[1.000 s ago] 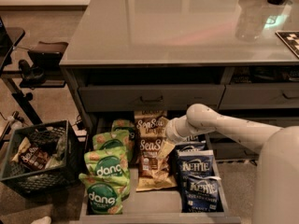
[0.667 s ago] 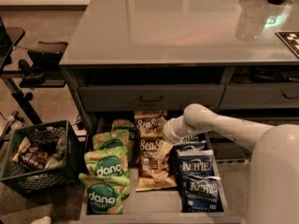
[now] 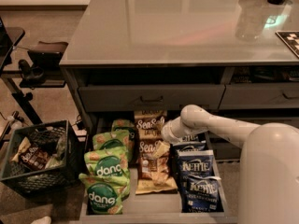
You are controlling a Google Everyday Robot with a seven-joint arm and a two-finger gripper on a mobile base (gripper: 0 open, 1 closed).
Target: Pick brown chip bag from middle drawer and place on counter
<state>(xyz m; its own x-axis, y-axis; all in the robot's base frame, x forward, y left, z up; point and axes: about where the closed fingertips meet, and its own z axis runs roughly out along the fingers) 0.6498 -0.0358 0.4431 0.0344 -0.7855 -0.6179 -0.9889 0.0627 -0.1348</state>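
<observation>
So far nothing is finished: the brown chip bag (image 3: 152, 168) lies in the middle drawer (image 3: 154, 205) between green bags (image 3: 108, 164) and blue bags (image 3: 195, 169); our gripper (image 3: 164, 137) hangs low over it, its grip we cannot tell, and lifting to the counter (image 3: 177, 27) remains

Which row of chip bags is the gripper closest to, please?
The middle row, the brown chip bags lettered Sea Salt: the gripper hangs at their right edge, not over the green bags or blue bags.
</observation>
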